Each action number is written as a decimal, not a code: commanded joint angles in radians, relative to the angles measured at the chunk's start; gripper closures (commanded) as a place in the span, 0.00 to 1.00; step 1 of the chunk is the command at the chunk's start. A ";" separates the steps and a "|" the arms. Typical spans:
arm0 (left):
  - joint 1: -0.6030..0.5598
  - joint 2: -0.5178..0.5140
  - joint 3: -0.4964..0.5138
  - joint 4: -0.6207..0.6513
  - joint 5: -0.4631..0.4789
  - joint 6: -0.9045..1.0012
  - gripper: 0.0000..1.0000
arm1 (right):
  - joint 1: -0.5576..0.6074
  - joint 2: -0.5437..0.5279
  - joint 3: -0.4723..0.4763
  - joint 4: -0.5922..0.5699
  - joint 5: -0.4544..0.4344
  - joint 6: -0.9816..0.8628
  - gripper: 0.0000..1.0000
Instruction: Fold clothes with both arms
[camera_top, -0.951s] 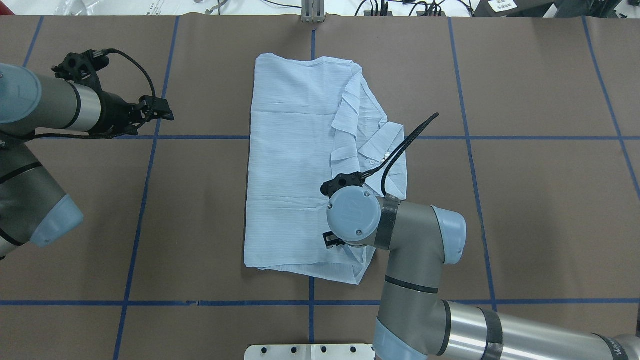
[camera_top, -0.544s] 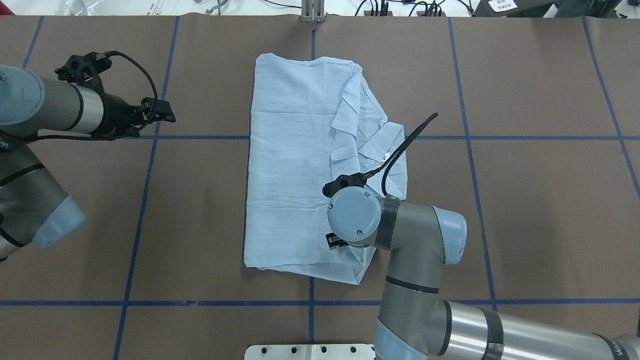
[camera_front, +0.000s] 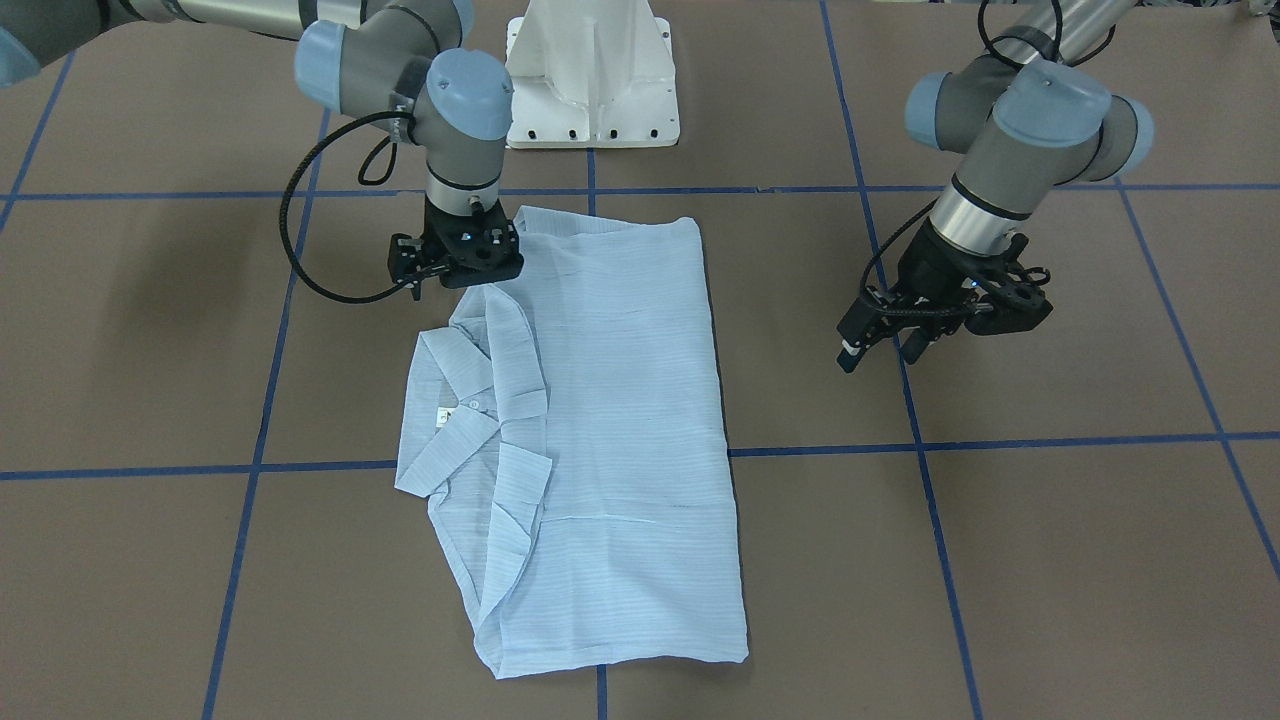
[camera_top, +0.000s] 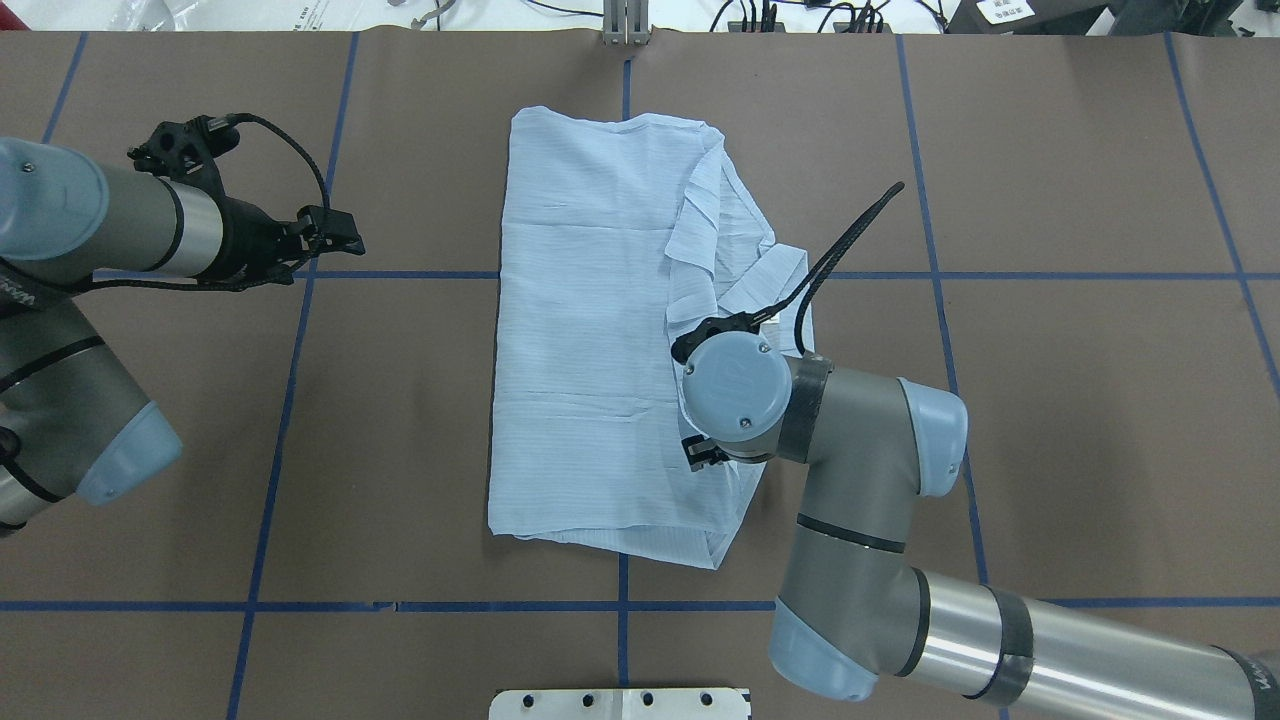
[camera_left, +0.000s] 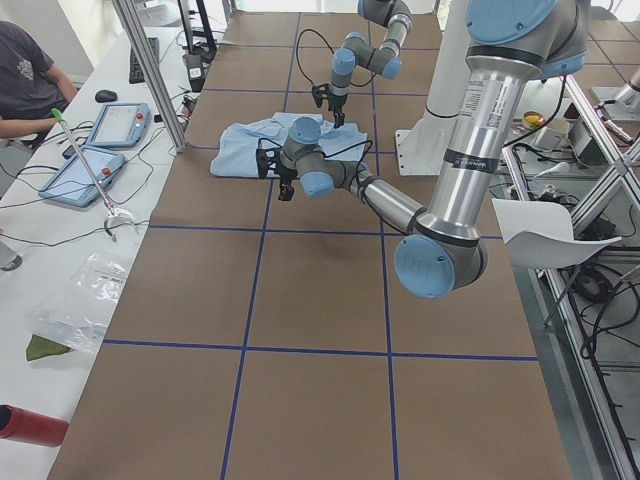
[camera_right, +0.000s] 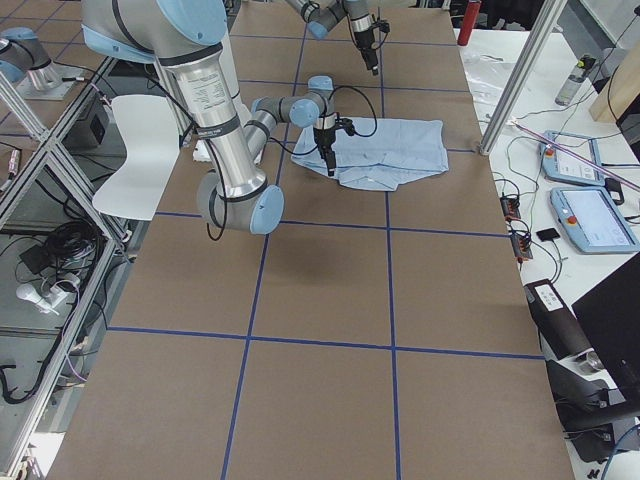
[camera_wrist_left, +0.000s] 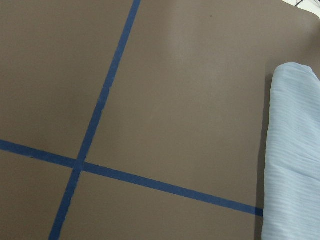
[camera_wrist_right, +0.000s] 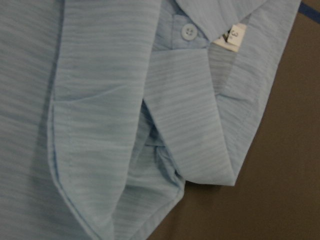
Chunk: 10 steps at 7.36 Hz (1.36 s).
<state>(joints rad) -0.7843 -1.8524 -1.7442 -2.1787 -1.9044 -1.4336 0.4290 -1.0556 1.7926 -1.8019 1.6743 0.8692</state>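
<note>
The pale blue shirt (camera_front: 620, 420) lies folded into a long rectangle mid-table (camera_top: 590, 330), collar and folded sleeve along its right side. My right gripper (camera_front: 468, 280) points down just above the shirt's edge, close to the collar (camera_top: 700, 455). Its wrist view shows cloth, a button, a label (camera_wrist_right: 100, 100) and bare table, with no fingers in sight, but the gripper is open. Out to the left over bare table, my left gripper (camera_top: 345, 230) hangs open and empty, a hand's width from the shirt (camera_front: 880, 350). In its wrist view the shirt's rolled edge (camera_wrist_left: 295, 160) is at the right.
Blue tape lines (camera_top: 400, 274) cross the brown table. The white pedestal base (camera_front: 590, 80) stands on the near side of the shirt. A side bench with tablets (camera_left: 120, 125) and a seated person (camera_left: 30, 70) runs along the far side.
My right arm has moved right and away from the robot along the shirt's edge, toward the collar. The left gripper has shifted slightly toward the shirt. The shirt has not moved.
</note>
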 joint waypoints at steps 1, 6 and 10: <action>0.013 -0.016 -0.001 0.007 0.001 -0.011 0.00 | 0.030 -0.116 0.066 -0.005 -0.004 -0.025 0.00; 0.014 -0.042 0.000 0.010 -0.002 -0.008 0.00 | 0.134 -0.015 0.105 0.001 0.019 -0.090 0.00; 0.167 -0.045 -0.082 0.037 0.016 -0.166 0.00 | 0.180 -0.027 0.175 0.038 0.185 0.058 0.00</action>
<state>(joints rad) -0.6763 -1.8955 -1.7943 -2.1584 -1.8970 -1.5410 0.6015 -1.0715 1.9405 -1.7777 1.8264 0.8576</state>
